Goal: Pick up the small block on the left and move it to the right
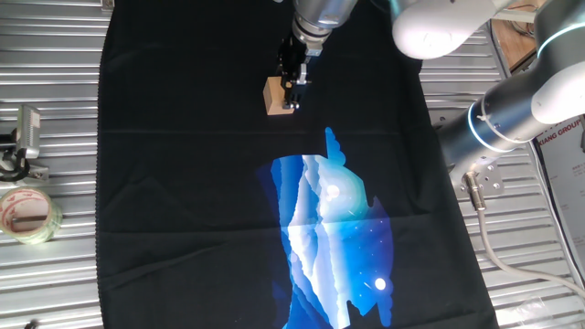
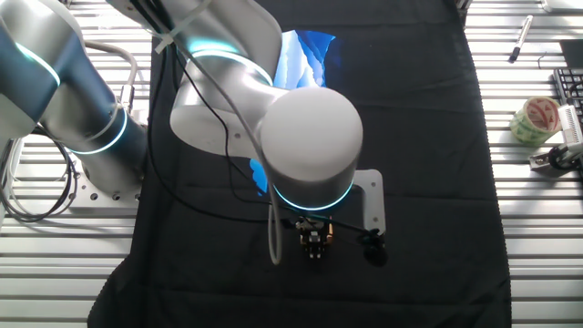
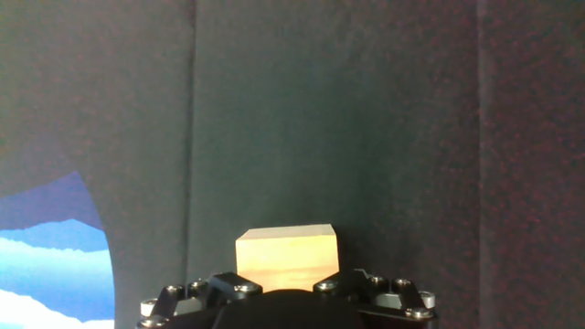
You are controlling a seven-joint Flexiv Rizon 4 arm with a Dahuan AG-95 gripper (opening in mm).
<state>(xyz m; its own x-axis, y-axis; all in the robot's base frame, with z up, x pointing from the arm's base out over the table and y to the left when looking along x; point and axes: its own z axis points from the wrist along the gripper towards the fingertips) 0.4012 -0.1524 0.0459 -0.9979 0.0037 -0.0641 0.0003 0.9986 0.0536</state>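
The small block (image 1: 274,96), a plain light-tan wooden cube, is at the far middle of the black cloth (image 1: 183,183). My gripper (image 1: 292,91) comes down from above and its dark fingers stand above the block. In the hand view the block (image 3: 286,256) fills the gap between the two jaws at the bottom edge, and the gripper (image 3: 286,291) is open above it. In the other fixed view the wrist hides most of it; only slivers of tan show beside the fingers (image 2: 315,242). I cannot tell whether the block rests on the cloth or is just above it.
A blue-and-white print (image 1: 334,228) covers the cloth's middle. A roll of clear tape (image 1: 27,213) and a metal clip (image 1: 26,137) lie on the slatted metal table (image 1: 55,82) left of the cloth. The robot's base and cable (image 1: 512,128) stand at the right.
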